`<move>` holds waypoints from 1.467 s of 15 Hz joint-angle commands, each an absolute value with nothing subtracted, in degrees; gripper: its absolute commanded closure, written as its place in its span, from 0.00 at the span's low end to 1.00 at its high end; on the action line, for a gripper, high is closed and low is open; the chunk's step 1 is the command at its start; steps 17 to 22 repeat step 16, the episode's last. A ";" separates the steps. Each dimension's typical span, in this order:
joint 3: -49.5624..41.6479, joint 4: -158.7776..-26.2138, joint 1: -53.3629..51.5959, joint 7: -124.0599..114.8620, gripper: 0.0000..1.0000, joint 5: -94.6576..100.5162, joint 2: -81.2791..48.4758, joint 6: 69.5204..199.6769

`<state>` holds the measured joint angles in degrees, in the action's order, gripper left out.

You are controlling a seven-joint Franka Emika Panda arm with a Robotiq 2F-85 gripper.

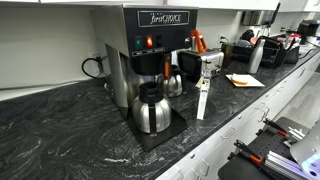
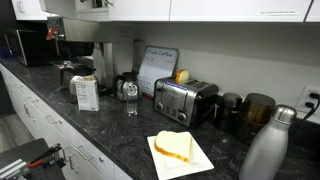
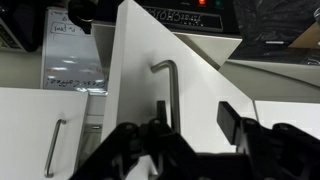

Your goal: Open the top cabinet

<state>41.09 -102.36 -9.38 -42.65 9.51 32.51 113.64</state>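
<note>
In an exterior view, the coffee maker (image 1: 150, 60) stands on the counter (image 1: 60, 130). Neither door nor gripper shows, so progress cannot be read here.

In an exterior view, the wall cabinets (image 2: 230, 10) above the toaster (image 2: 183, 100) look shut, and no gripper is in sight.

In the wrist view, a white door (image 3: 135, 90), seemingly above the counter, stands swung out at an angle, so the opening looks largely done. The gripper (image 3: 195, 125) has its fingers (image 3: 230, 120) spread with the handle (image 3: 172, 95) between them, not pinched. A wider swing may remain.
</note>
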 commanded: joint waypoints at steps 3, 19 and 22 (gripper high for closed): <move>41.46 -101.50 -9.59 -42.43 0.05 8.90 33.15 111.21; 42.79 -100.33 -9.77 -45.27 0.00 4.76 41.93 102.94; 42.79 -100.33 -9.77 -45.27 0.00 4.76 41.93 102.94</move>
